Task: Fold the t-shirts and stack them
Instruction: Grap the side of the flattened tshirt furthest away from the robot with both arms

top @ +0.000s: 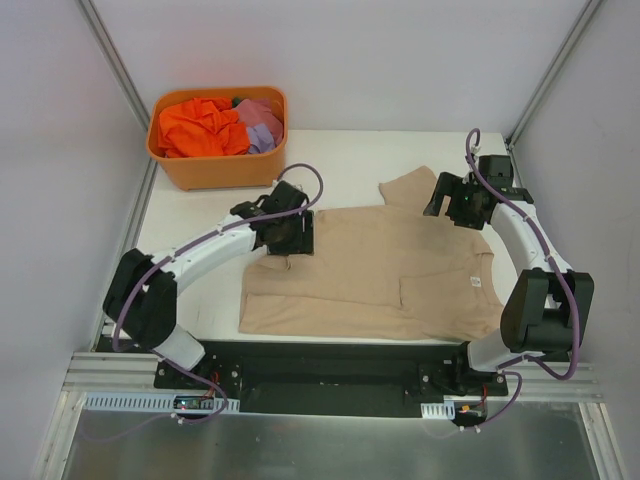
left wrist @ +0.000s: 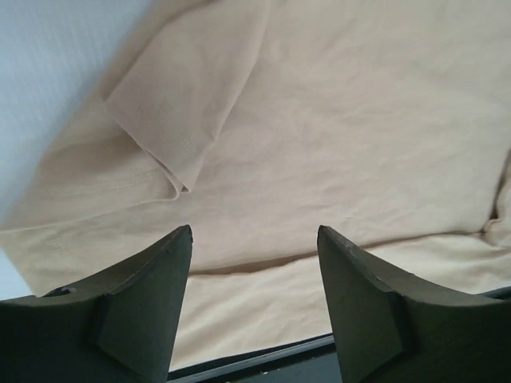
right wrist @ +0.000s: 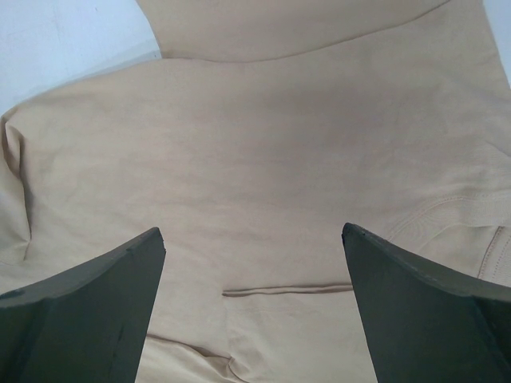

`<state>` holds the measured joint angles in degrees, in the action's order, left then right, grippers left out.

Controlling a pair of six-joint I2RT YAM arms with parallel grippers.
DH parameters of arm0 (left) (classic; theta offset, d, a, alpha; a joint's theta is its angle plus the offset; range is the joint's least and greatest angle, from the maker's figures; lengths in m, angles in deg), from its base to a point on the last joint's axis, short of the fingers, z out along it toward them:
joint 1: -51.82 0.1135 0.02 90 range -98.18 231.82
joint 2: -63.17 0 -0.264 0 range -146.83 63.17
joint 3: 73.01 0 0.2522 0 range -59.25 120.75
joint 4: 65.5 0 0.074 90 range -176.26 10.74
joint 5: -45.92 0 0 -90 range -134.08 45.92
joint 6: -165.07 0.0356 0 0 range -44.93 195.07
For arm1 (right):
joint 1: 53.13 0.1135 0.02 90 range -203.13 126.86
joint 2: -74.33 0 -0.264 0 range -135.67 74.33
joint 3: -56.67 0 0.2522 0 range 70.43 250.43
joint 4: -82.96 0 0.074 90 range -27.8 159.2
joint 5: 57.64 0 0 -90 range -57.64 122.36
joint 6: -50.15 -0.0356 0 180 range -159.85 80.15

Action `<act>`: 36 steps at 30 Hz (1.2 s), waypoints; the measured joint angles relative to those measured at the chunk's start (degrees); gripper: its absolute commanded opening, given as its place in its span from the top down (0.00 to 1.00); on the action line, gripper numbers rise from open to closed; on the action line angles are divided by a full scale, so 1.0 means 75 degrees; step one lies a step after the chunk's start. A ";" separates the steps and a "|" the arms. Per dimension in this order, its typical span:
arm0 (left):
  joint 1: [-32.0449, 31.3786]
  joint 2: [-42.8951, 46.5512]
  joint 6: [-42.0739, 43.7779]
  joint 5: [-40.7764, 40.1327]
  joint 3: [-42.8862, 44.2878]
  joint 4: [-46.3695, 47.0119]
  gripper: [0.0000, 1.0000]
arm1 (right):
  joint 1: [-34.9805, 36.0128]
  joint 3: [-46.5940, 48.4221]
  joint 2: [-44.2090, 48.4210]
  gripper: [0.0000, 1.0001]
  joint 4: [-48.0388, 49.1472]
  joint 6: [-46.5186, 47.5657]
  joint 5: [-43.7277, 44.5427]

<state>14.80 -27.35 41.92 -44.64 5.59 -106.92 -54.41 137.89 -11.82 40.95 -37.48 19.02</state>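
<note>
From above, the beige t-shirt (top: pixel 370 275) lies spread flat on the white counter (top: pixel 340 160), centre to right, with one sleeve poking toward the far side. The left tool (top: pixel 285 240) hangs over the shirt's far left corner, and the right tool (top: pixel 452 205) sits over its far right part, near that sleeve. At the far left corner stands an orange tub (top: pixel 215 175) holding a crumpled orange t-shirt (top: pixel 200 128) and a lilac t-shirt (top: pixel 262 125); both are well apart from the beige one. In the left wrist view, the left tool's two dark fingers (left wrist: pixel 152 295) are spread wide with nothing between them. Beige cloth fills the space below, with a folded-over sleeve (left wrist: pixel 172 120) at upper left and bare counter beyond it. In the right wrist view, the right tool's fingers (right wrist: pixel 96 311) are likewise set wide apart and grip nothing. The shirt lies flat under them, a short crease (right wrist: pixel 287 289) runs across between the fingertips, and a strip of counter shows at the upper left.
</note>
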 measured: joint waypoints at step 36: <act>0.1682 -0.2090 -0.0493 0.0440 0.0723 0.0315 1.00 | 0.0000 0.0000 -0.0003 0.04 -0.0079 0.0090 0.0122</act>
<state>27.42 -43.02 38.23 -41.34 11.01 -104.56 -54.41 137.89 -11.84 40.36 -36.80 19.94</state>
